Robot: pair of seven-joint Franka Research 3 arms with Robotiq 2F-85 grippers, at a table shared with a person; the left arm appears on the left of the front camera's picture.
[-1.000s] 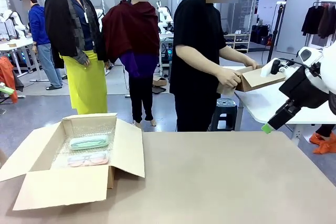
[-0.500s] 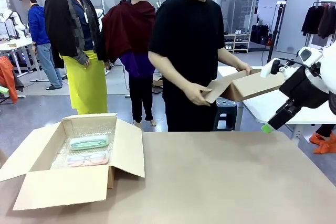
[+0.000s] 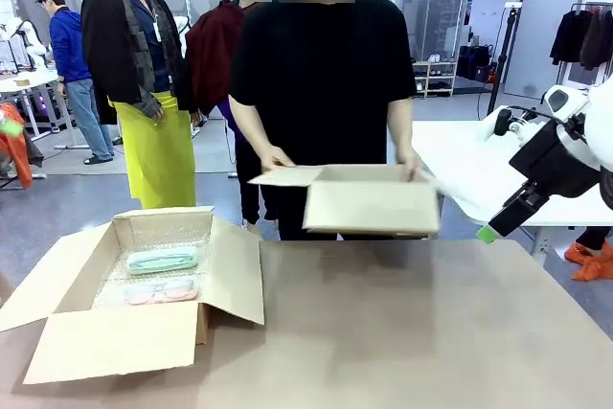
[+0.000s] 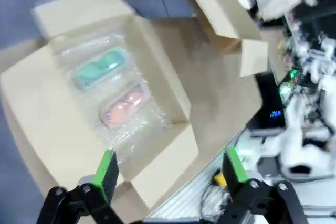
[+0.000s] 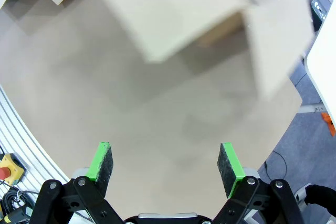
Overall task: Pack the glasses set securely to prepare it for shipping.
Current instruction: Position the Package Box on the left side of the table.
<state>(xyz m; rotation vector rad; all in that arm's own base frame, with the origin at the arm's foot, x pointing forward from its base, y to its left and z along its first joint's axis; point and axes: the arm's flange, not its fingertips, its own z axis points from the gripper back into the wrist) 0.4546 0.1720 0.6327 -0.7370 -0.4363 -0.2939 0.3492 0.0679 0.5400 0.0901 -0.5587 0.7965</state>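
The glasses set lies in an open cardboard box (image 3: 57, 299) lined with bubble wrap at the table's left: the mint-green case (image 3: 163, 260) behind, the pink case (image 3: 160, 290) in front. From the left wrist, the mint-green case (image 4: 100, 68) and pink case (image 4: 122, 105) show inside the box, with my left gripper (image 4: 170, 169) open well above them. My right gripper (image 5: 165, 162) is open over bare tabletop. In the front view the right arm hangs at the right edge, one green pad (image 3: 488, 233) showing. A person holds a second cardboard box (image 3: 371, 202) over the table's far edge.
The brown tabletop (image 3: 412, 323) stretches between the two boxes. A white table (image 3: 469, 179) stands behind at the right. The open box's flaps (image 3: 235, 270) spread outward to left, front and right.
The person has turned from the white table and carried the second cardboard box leftward over the table's far edge. My left gripper has risen; the right arm has not moved.
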